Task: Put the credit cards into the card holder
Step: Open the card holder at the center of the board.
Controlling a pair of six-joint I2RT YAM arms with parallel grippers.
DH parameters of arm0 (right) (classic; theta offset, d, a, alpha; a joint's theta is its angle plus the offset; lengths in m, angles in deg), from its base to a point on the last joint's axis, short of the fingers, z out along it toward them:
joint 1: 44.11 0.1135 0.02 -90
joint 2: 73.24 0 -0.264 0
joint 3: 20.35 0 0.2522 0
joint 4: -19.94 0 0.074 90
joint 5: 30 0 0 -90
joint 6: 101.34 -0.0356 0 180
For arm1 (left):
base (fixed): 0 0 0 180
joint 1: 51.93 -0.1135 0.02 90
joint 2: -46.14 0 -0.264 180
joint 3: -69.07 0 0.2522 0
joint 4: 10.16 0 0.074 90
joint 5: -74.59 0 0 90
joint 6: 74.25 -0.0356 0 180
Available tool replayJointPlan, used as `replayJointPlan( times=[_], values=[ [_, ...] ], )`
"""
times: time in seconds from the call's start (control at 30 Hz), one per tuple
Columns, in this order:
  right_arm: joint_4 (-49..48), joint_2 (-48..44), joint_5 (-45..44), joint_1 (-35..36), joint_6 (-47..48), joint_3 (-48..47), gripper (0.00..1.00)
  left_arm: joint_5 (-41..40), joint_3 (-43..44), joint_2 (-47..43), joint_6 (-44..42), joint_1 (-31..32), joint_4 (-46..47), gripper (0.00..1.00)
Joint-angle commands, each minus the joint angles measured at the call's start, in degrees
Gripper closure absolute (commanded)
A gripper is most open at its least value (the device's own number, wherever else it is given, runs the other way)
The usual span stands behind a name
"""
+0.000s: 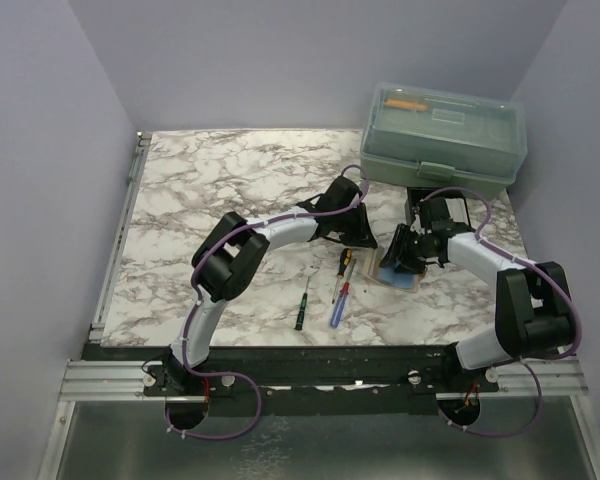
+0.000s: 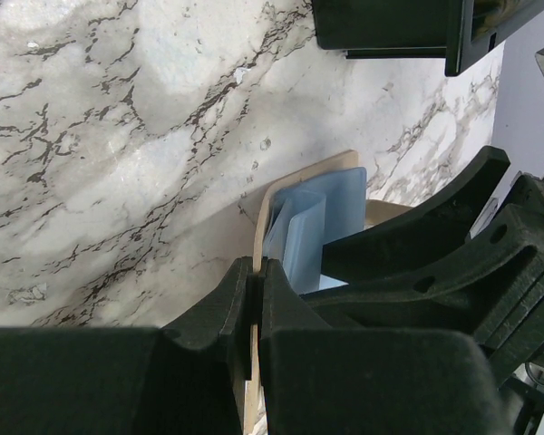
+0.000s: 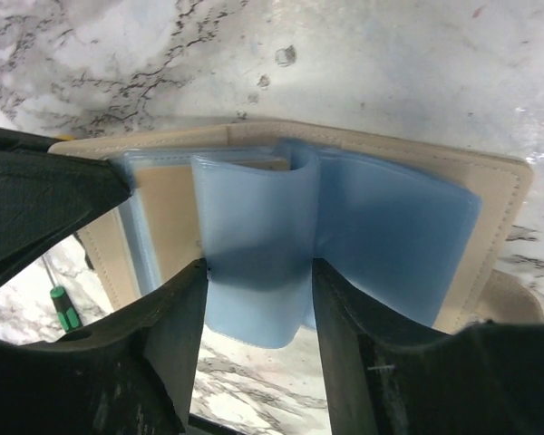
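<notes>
The tan card holder (image 3: pixel 503 190) lies open on the marble, right of the screwdrivers (image 1: pixel 393 273). My left gripper (image 2: pixel 257 272) is shut on the edge of its tan flap (image 2: pixel 263 213), which stands up between the pads. Pale blue sheets (image 2: pixel 331 213) rise from its inside; I cannot tell whether they are credit cards or sleeves. One blue sheet (image 3: pixel 254 227) bows between the fingers of my right gripper (image 3: pixel 258 267), which press on both its sides. Another blue sheet (image 3: pixel 399 236) lies flat on the holder's right half. From above, both grippers (image 1: pixel 372 250) (image 1: pixel 405 255) meet over the holder.
A big translucent green toolbox (image 1: pixel 445 135) stands at the back right, just behind the right arm. Three screwdrivers lie left of the holder: yellow-handled (image 1: pixel 345 262), blue-handled (image 1: pixel 337 308) and green-handled (image 1: pixel 301 312). The green handle (image 3: pixel 65 308) shows in the right wrist view.
</notes>
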Motion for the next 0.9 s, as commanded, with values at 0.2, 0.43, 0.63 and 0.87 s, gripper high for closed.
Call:
replayJointPlan(
  times=[0.2, 0.43, 0.63, 0.87],
  values=[
    [13.42, -0.13, -25.26, 0.20, -6.66, -4.12, 0.34, -2.63, 1.17, -1.65, -1.76, 0.03, -2.06, 1.00],
    [22.82, 1.69, -40.07, -0.33, -14.95, -6.87, 0.29, -2.64, 1.42, -1.83, -2.42, -0.02, -2.92, 1.00],
    [17.34, -9.34, -28.99, -0.24, -4.23, -8.61, 0.32, -1.83, 2.29, -1.06, -2.57, -0.02, -3.58, 1.00],
    [5.92, -8.06, -1.15, -0.24, -2.29, -7.30, 0.36, -1.85, 3.00, -0.58, -2.53, -0.06, -3.58, 1.00]
  ],
)
